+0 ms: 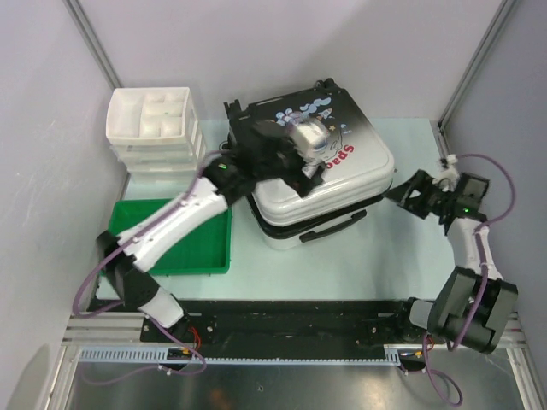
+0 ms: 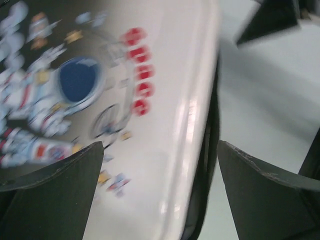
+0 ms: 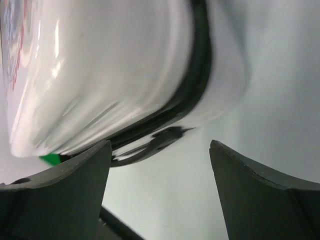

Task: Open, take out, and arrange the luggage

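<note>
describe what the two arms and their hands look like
The left arm and right arm both have white shells between black joints. A purple cable loops beside each, and a small green light glows near each wrist. The left hand and right hand each have two dark, wedge-shaped fingers.

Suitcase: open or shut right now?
Shut, lying flat: the suitcase has its printed shell resting on the lower one, only a dark seam between, no lining showing. Whether it is unzipped, cannot tell.
</note>
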Controlling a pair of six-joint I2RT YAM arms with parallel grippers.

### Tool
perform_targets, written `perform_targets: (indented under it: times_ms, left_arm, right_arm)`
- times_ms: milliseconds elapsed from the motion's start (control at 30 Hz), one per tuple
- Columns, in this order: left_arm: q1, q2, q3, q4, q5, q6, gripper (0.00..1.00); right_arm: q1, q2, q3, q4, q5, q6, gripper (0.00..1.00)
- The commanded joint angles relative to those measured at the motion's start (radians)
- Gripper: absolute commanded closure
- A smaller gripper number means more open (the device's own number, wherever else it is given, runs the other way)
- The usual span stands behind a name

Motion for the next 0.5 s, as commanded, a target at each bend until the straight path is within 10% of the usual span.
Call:
perform_targets:
  times_ms: [0,233,467]
  left_arm:
    - [0.243,-0.139,-0.075,0.001,0.264,-0.275,0.00]
    - [0.440,-0.249,-0.130,0.012,0.287,-0.293,0.00]
    - [0.484,-0.319,-0.196,0.029,0.293,-0.298,0.00]
  right_arm:
    - [0.214,-0.075,-0.079,0.027,0.109,0.209,0.17]
    - [0.423,-0.118,-0.295,0.281,0.215,0.459,0.45]
    - [0.593,-0.062,-0.341,0.504,0.338,0.563,0.43]
